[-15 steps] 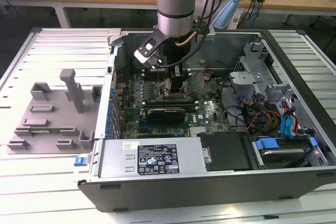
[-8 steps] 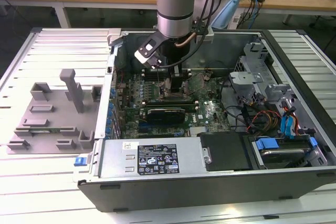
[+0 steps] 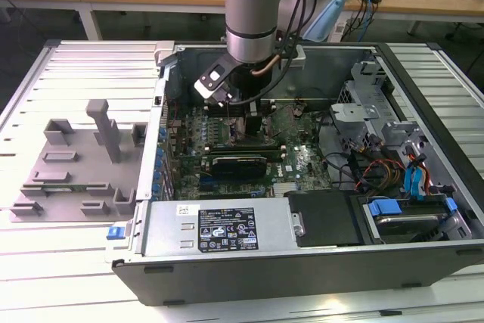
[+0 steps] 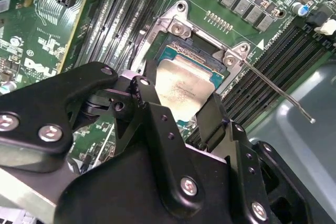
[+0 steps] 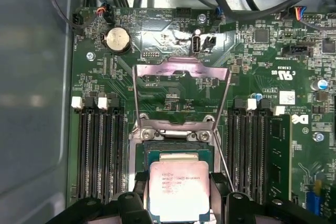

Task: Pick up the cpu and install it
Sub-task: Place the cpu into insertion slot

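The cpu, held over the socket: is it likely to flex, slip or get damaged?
The cpu looks like a rigid, flat, metal-topped plate, so it probably won't flex. The gripper holds only its thin edges, and the top is shiny, so it may slip or tilt. Small and thin, it is likely light.

Open computer case [image 3: 265,281] lay on a slatted bench [image 3: 30,262] — green motherboard [image 3: 306,158] exposed; a grey moulded fixture [image 3: 76,168] sat beside it, toward the exterior view's left; coin cell [image 5: 117,40] near memory slots [image 5: 100,150].

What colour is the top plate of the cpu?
Shiny silver. The cpu shows it best in the first wrist view.
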`<state>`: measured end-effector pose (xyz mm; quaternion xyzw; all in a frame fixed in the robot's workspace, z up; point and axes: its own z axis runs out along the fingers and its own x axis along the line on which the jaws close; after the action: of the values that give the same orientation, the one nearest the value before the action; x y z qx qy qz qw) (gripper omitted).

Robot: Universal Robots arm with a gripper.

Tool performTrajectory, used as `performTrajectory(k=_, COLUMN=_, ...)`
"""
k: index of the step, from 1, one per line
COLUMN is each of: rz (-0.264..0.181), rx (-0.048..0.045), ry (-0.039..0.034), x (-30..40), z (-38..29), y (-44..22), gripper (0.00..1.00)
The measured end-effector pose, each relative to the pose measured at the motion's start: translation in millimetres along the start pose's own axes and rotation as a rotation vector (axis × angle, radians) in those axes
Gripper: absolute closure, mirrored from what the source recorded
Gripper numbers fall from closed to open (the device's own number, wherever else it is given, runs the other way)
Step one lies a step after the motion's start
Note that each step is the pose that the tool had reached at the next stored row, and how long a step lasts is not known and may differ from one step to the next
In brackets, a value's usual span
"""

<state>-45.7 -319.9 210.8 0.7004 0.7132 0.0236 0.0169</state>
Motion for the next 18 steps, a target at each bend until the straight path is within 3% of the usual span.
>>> performTrajectory(k=9, rz=0.0, rx=0.0002, ry=0.0, x=0.1, z=9.8, y=-0.6, gripper=0.45)
performTrajectory(k=18, rz=0.02, rx=-0.0001, ry=0.0006, x=2.4, z=11.8, y=-0.7, gripper=0.45)
